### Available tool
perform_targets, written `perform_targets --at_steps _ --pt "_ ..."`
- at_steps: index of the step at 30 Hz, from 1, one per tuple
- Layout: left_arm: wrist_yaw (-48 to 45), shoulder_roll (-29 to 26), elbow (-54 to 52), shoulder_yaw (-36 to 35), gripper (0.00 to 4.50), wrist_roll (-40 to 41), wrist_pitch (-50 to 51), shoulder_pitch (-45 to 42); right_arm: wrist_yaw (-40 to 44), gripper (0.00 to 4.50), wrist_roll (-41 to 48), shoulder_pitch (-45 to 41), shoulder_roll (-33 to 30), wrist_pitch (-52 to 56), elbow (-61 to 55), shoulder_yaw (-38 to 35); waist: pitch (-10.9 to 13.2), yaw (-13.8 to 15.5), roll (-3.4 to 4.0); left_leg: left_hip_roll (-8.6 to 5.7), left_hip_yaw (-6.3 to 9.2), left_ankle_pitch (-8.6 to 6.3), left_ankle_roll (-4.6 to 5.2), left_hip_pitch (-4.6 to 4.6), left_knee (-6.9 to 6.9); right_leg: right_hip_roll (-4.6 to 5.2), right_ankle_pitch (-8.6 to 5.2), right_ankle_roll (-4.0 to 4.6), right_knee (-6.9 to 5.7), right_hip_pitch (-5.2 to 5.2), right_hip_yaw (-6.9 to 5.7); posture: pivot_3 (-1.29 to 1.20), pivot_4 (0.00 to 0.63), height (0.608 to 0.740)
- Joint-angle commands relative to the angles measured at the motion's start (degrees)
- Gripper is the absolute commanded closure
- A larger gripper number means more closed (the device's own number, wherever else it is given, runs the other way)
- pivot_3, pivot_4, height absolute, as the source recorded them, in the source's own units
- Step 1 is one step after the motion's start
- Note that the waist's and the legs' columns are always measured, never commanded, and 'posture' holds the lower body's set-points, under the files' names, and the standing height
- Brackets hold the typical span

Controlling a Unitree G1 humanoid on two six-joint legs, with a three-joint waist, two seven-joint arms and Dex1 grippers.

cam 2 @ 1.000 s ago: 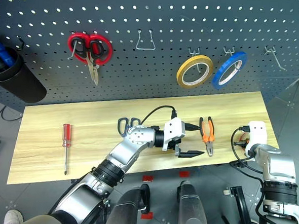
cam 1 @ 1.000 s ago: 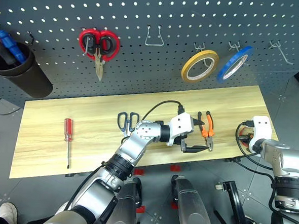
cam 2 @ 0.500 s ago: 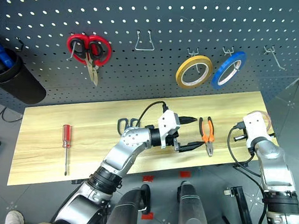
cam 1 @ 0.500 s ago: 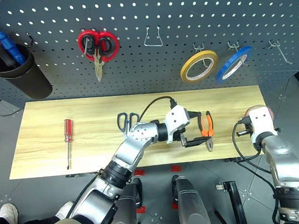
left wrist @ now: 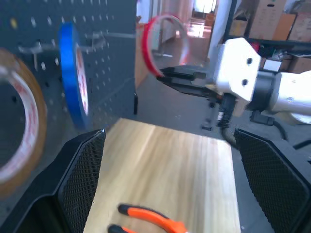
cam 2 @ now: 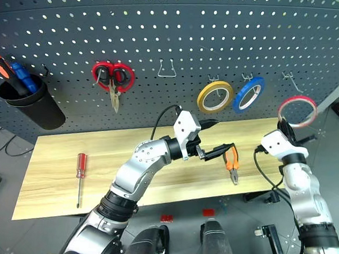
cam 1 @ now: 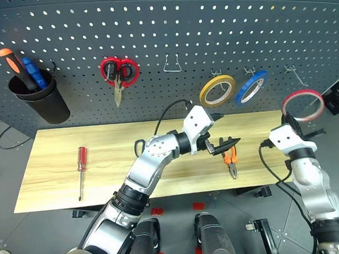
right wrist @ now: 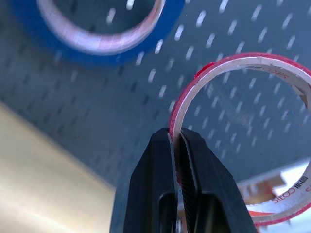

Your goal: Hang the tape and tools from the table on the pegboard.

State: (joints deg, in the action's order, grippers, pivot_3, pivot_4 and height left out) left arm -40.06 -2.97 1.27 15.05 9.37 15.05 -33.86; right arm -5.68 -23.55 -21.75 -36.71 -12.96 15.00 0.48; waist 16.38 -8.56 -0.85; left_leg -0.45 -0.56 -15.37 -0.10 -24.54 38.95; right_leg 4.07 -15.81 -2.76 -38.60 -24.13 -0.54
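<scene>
Jaws of right gripper (right wrist: 177, 141) pinched shut on rim of thin red ring-shaped tape roll (cam 1: 302, 103), held upright in air before large dark grey perforated pegboard (cam 1: 164, 23), beside hung blue tape roll (cam 1: 251, 87), presumably for slipping over bare metal hook (cam 1: 292, 74) nearby. Jaws of left gripper (cam 1: 219, 145) spread wide and empty above long pale wood-plank table (cam 1: 98, 157), near orange-and-black-handled pliers (cam 1: 229, 160), likely next pick. Tape: narrow band, red outside, pale inside, open centre.
</scene>
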Motion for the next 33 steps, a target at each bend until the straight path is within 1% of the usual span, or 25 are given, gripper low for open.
perform_targets --at_steps 1,6,10,14,18,22,23,25,29,31,32,33 --pt "0.0 0.7 1.6 -0.8 0.0 0.8 -2.3 -2.0 -0.9 4.46 0.8 -4.0 -0.6 -6.0 4.9 -0.6 -0.3 0.0 0.0 -0.01 0.0 0.0 0.0 0.0 0.0 0.0 0.0 0.0 0.0 0.0 0.0 -0.34 0.168 0.74" --pt "-0.4 1.2 4.8 -1.1 0.0 0.8 -4.2 -4.5 1.0 4.46 2.2 -9.2 -1.2 -9.6 13.3 -0.8 -0.8 -0.5 0.06 -0.01 -0.04 -0.01 0.03 -0.02 0.01 0.01 0.0 0.0 0.0 0.02 0.0 -0.34 0.159 0.74" --pt "-0.6 1.8 5.8 -1.1 0.0 0.9 -5.0 -5.7 4.6 4.46 6.3 -13.2 -0.4 -10.0 20.6 -1.9 -1.2 -1.2 0.1 0.0 -0.03 -0.01 0.03 -0.01 -0.01 0.0 0.0 0.0 0.01 0.05 -0.02 -0.34 0.157 0.74" --pt "-0.8 2.2 5.9 -1.0 0.0 0.9 -5.2 -6.0 10.0 4.46 10.5 -16.3 0.6 -10.8 25.9 -1.9 -1.4 -2.7 0.21 0.0 -0.03 -0.01 0.03 -0.01 -0.01 0.01 0.0 0.0 -0.03 0.06 -0.02 -0.34 0.156 0.74" --pt "-0.9 2.5 5.8 -0.7 0.0 0.9 -5.3 -5.9 15.8 4.46 14.7 -18.1 1.8 -12.4 28.6 -2.3 -1.6 -4.0 0.38 0.0 -0.03 -0.01 0.05 -0.01 -0.02 0.0 0.0 0.0 -0.21 0.07 -0.03 -0.33 0.154 0.74" --pt "-0.9 2.6 5.7 -0.6 0.0 0.8 -5.3 -5.7 21.7 4.46 19.6 -19.3 3.2 -11.2 30.3 -3.7 -2.1 -5.3 0.64 -0.02 -0.05 -0.03 0.08 -0.01 -0.01 0.01 0.0 0.0 -0.22 0.09 -0.02 -0.33 0.155 0.74" --pt "-0.9 2.6 5.7 -0.6 0.0 0.7 -5.3 -5.7 22.5 3.89 20.1 -19.4 3.3 -11.2 30.5 -3.9 -2.2 -5.6 0.66 -0.02 -0.03 -0.03 0.08 -0.01 -0.01 0.01 0.0 0.0 -0.22 0.11 -0.03 -0.33 0.155 0.74" --pt "-0.8 2.5 5.4 -0.7 0.0 0.7 -5.2 -5.5 23.2 3.42 20.4 -19.4 3.2 -11.2 30.5 -3.8 -2.3 -5.9 0.67 -0.03 -0.01 -0.04 0.09 -0.01 -0.02 0.01 0.0 0.0 -0.23 0.12 -0.03 -0.33 0.157 0.74" --pt "-0.6 2.4 5.1 -0.7 0.0 0.6 -5.1 -5.3 23.4 2.16 20.5 -19.0 3.3 -11.0 30.1 -3.9 -2.4 -6.3 0.69 -0.04 -0.04 -0.05 0.11 0.01 0.0 0.01 0.0 0.0 -0.25 0.13 0.0 -0.32 0.159 0.74" --pt "-0.5 2.3 5.2 -0.7 0.0 0.5 -5.1 -5.3 23.4 1.45 20.7 -18.6 3.4 -10.8 29.5 -4.0 -2.4 -6.3 0.73 -0.04 -0.03 -0.05 0.11 0.02 0.0 0.01 0.0 0.0 -0.26 0.13 0.01 -0.32 0.159 0.74" --pt "-0.5 2.3 5.2 -0.8 0.0 0.5 -5.1 -5.3 23.4 1.21 20.8 -18.4 3.5 -10.6 29.3 -4.0 -2.5 -6.4 0.74 -0.04 -0.04 -0.05 0.11 0.02 0.0 0.01 0.0 0.0 -0.27 0.13 0.01 -0.32 0.159 0.74" --pt "-0.5 2.2 5.1 -0.8 0.0 0.5 -5.1 -5.2 23.2 0.84 21.1 -17.7 3.5 -10.2 28.5 -4.2 -2.5 -6.4 0.75 -0.04 -0.04 -0.05 0.11 0.02 0.0 0.01 0.0 0.0 -0.27 0.13 0.01 -0.32 0.166 0.74"
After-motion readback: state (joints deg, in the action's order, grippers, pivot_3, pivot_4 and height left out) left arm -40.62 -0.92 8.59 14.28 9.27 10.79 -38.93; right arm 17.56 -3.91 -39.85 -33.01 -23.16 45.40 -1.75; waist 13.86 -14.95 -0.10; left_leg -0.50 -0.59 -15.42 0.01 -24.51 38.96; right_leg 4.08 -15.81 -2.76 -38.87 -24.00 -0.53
